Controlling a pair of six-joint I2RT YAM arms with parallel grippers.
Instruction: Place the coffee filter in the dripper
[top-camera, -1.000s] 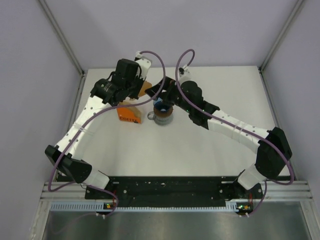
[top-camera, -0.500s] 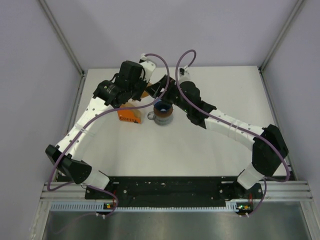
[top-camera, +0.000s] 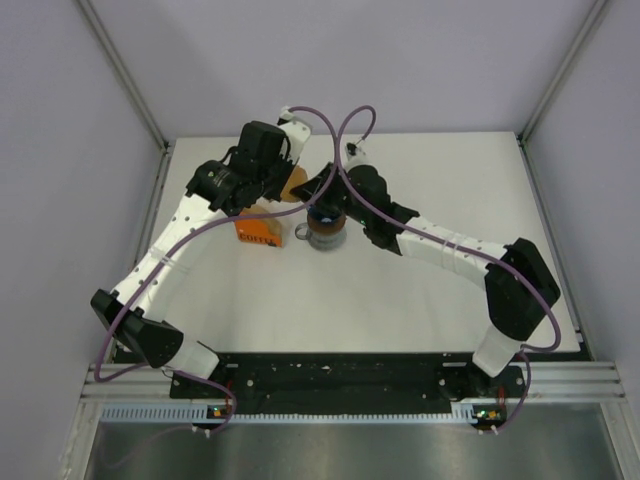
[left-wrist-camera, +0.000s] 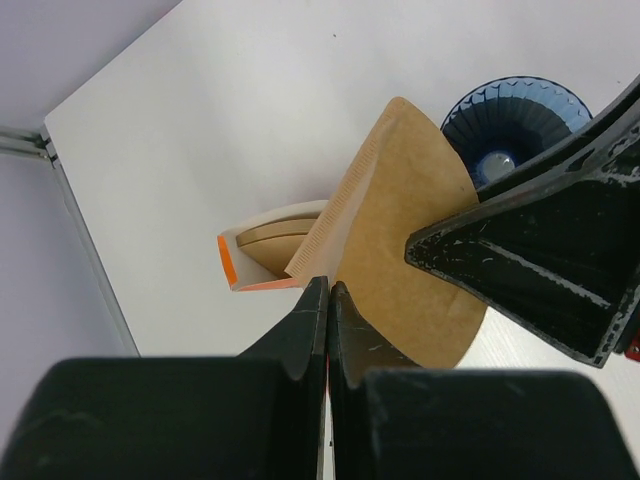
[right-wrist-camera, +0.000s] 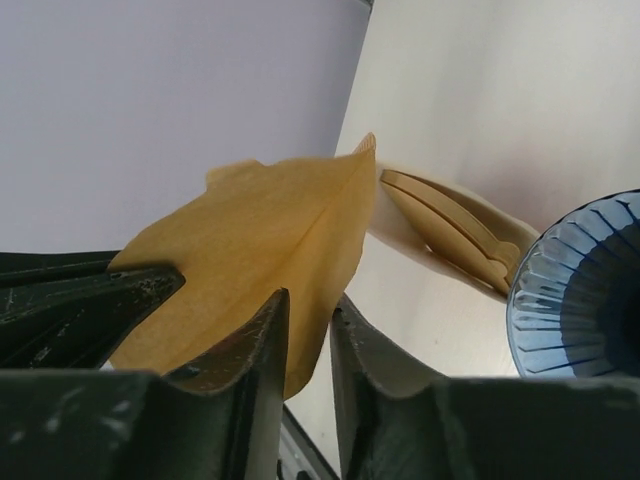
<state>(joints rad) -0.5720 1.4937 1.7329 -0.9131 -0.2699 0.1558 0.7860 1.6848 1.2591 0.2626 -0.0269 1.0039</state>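
The coffee filter (left-wrist-camera: 400, 230), a flat tan paper cone, hangs in the air with my left gripper (left-wrist-camera: 328, 285) shut on its lower edge. My right gripper (right-wrist-camera: 310, 300) has come in from the other side. Its jaws stand a narrow gap apart, with the coffee filter's (right-wrist-camera: 260, 240) bottom edge between them, against the left finger. The blue ribbed dripper (left-wrist-camera: 515, 120) sits just beyond and below the filter. From above, the filter (top-camera: 293, 185) shows between both grippers, up and left of the dripper (top-camera: 325, 215).
The dripper rests on a grey mug (top-camera: 322, 240) whose handle points left. An orange filter pack (top-camera: 257, 230) lies on the table left of the mug, and in the left wrist view the pack (left-wrist-camera: 265, 250) shows behind the filter. White table all round, walls at the sides.
My right arm has swung left to the filter and its jaws have narrowed from wide open to a small gap round the paper. The left gripper stayed about where it was, still holding the filter.
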